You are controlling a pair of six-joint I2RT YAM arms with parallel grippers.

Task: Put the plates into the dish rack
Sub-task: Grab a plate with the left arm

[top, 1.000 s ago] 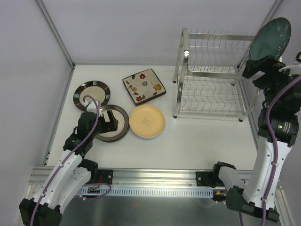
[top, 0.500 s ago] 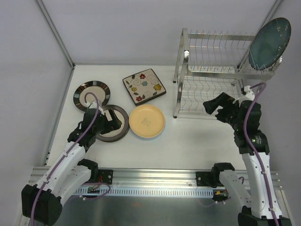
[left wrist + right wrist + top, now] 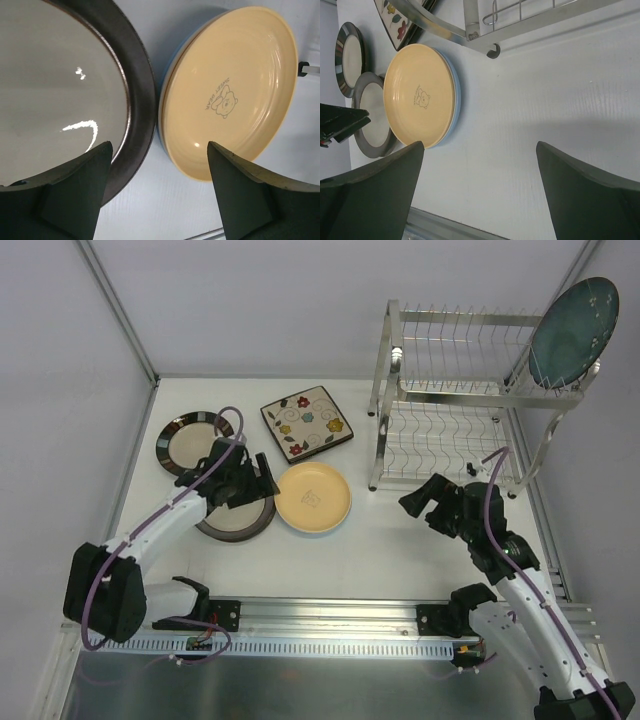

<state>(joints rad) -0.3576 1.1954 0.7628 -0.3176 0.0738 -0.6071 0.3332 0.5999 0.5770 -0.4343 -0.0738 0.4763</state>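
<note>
One teal plate (image 3: pixel 572 332) already stands on edge in the far right slot of the dish rack's (image 3: pixel 455 390) upper shelf, upright so the wires hold it. The rest lie flat on the table (image 3: pixel 400 540), to the left of the rack. They are a striped-rim plate (image 3: pixel 185 440), a square floral plate (image 3: pixel 307 422), a brown-rimmed plate (image 3: pixel 235 523) and a yellow plate (image 3: pixel 312 497) with the edge of a blue plate (image 3: pixel 457 100) showing beneath it. The left hand (image 3: pixel 262 485) hangs low over the seam where the brown-rimmed plate and the yellow one nearly touch. Its fingers are spread, one above each plate, and grip nothing. From there it looks set to pinch a rim, probably the brown one, though I can't tell which. The right hand (image 3: pixel 425 502) hovers near the rack's front foot, fingers wide and empty, pointed toward the yellow plate. I would guess it waits there to take whatever comes up, since it stands between the plates and the rack. Flat plates offer only a thin lip, so a slip seems the risk.
</note>
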